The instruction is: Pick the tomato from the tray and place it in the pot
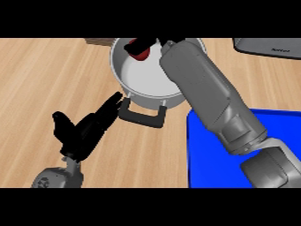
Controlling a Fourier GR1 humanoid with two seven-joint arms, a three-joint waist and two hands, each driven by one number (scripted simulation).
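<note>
While the right hand point(154, 43) curls round the tomato point(138, 48) over the pot point(123, 70) near the worktop's far edge, the left hand point(81, 130) rests open. Round, smooth and probably soft, it suits cradling at its widest part.

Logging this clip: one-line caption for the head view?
Right hand holds the tomato over the pot, blue tray below; open left hand near the pot's handle.

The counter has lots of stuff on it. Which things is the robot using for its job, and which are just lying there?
For the job: tomato, held over the pot by the right hand; blue tray.

Just there: grey object at top right; open left hand, resting.
</note>
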